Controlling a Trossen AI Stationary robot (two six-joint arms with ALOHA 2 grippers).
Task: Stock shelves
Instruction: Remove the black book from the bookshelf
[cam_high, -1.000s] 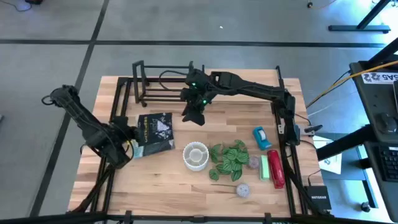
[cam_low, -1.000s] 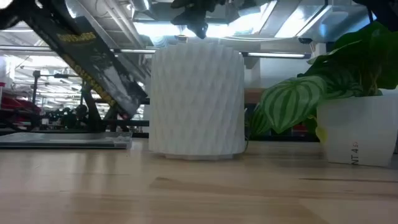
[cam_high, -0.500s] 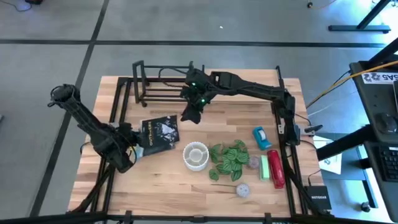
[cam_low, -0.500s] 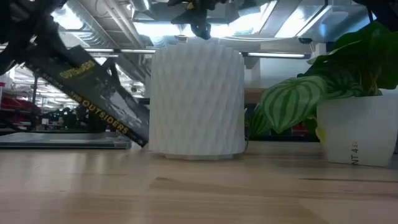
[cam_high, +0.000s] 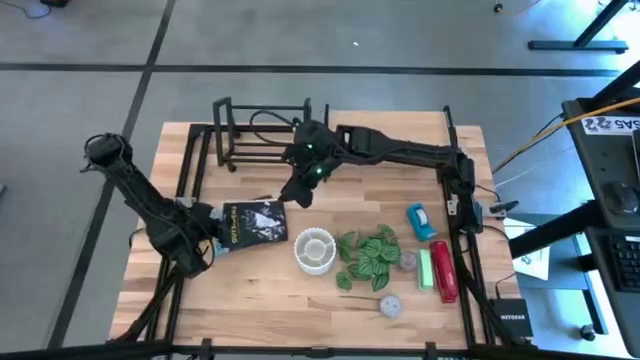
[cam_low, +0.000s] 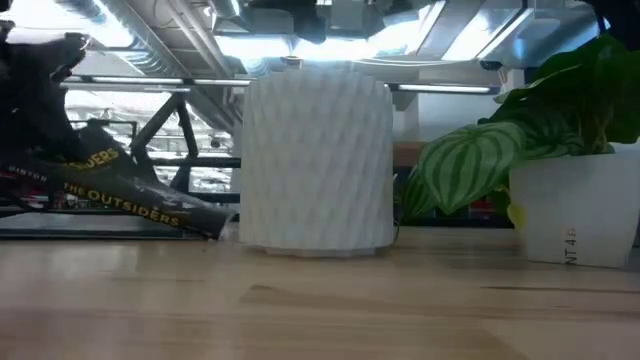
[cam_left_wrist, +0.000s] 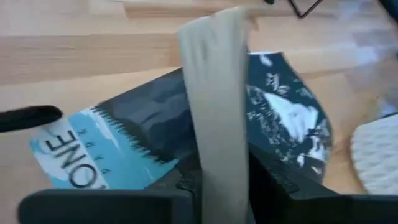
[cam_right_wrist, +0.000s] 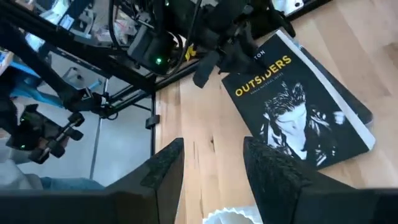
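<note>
Tabletop: large light-wood butcher-block tabletop (cam_high: 330, 310), black frame rails along the left and right sides.
Shelf rack: small black metal open-frame rack (cam_high: 262, 130) with thin bars stands at the far edge of the tabletop, left of centre; nothing visible on it.
Left arm: reaches in from the left side; left gripper (cam_high: 207, 227) low over the near-left part of the tabletop, clamped on the edge of a paperback.
Right arm: stretches from the right rail across to centre; right gripper (cam_high: 297, 190) hangs above the wood just in front of the rack, fingers (cam_right_wrist: 165, 171) spread apart, nothing between them.
Book: black paperback (cam_high: 254, 221) with a white face drawing and yellow "OUTSIDERS" title (cam_right_wrist: 264, 73), tilted low over the tabletop, just left of the pot; in the left wrist view a pale page edge (cam_left_wrist: 219, 106) runs between the left fingers.
Plant: green striped-leaf plant (cam_high: 366, 257) in a white pot, right of centre.
Pot: white ribbed cylindrical pot (cam_high: 315, 250), empty-looking, between book and plant.
Small items: red stapler (cam_high: 444, 270), green block (cam_high: 425, 268), teal tape dispenser (cam_high: 421, 220) near the right rail.
</note>
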